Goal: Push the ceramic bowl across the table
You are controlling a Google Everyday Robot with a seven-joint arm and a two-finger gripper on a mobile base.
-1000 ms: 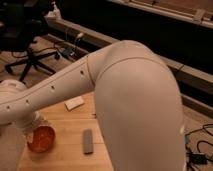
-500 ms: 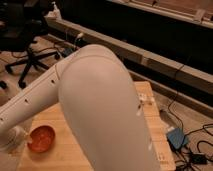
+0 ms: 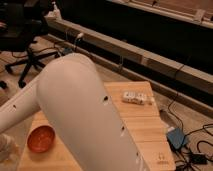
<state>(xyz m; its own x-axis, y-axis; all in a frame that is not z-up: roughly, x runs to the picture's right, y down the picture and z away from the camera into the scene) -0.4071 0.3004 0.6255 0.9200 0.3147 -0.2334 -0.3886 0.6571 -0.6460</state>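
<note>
Basically, the push looks barely started, if at all. The ceramic bowl [image 3: 41,138] sits upright on the table [image 3: 145,125], close to its left edge at the near corner. The gripper [image 3: 6,149] is just left of the bowl, raised above the table and partly cut off. It's pressed together, but I can't tell whether it touches the bowl. The arm [image 3: 85,115] passes right of the bowl and above it, hiding the table's middle. A small white object [image 3: 136,97] lies well apart from the bowl, to its far right. My read: nearly the whole tabletop beyond the bowl is left to cross.
</note>
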